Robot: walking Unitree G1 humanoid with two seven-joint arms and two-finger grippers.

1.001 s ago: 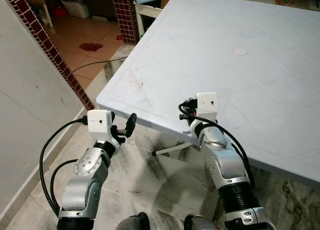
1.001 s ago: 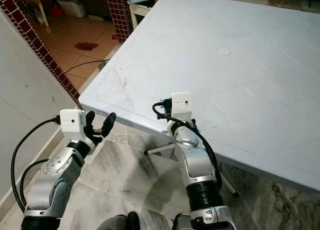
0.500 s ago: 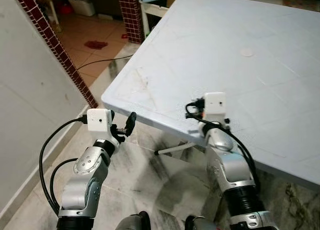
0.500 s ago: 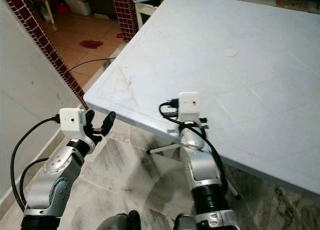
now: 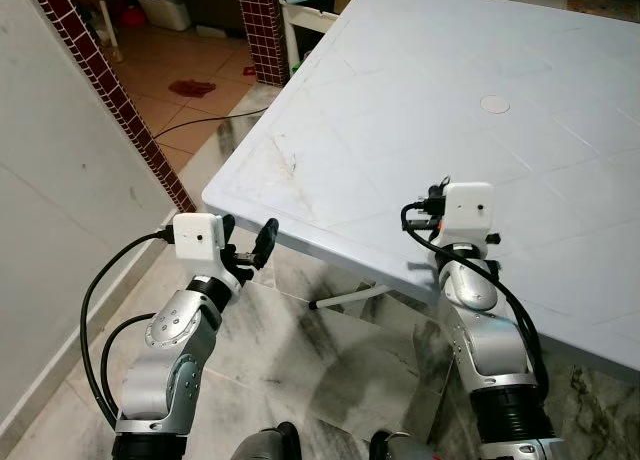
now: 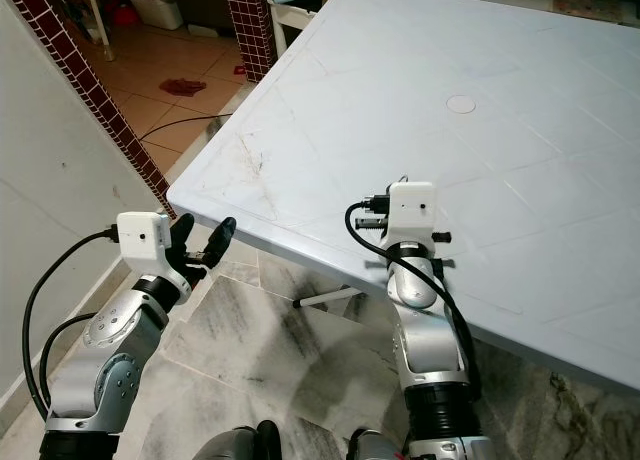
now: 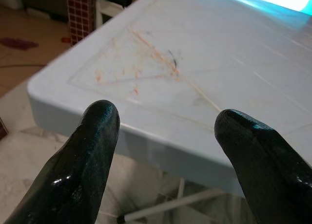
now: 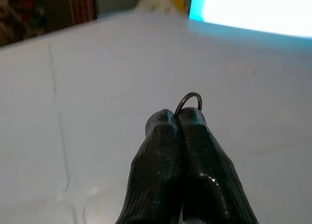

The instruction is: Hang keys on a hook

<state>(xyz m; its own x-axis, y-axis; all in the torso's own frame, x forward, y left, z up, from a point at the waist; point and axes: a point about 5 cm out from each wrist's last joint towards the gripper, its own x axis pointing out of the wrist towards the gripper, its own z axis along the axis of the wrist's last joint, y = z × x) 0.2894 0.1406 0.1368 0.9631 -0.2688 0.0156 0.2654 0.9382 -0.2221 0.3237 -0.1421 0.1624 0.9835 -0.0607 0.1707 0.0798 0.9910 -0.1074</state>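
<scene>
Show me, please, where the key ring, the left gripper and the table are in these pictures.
key ring point(image 8: 189, 100): right wrist view, the wire loop above the shut fingertips.
left gripper point(image 7: 165, 124): left wrist view, midway between its two open fingertips.
table point(image 5: 420, 90): left eye view, bare top surface.

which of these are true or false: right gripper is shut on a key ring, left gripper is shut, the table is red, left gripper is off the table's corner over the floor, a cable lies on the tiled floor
1. The right gripper is shut on a key ring. True.
2. The left gripper is shut. False: its fingers stand wide apart, holding nothing.
3. The table is red. False: it is pale blue-white, with scuff marks near its corner.
4. The left gripper is off the table's corner, over the floor. True.
5. A cable lies on the tiled floor. True.
</scene>
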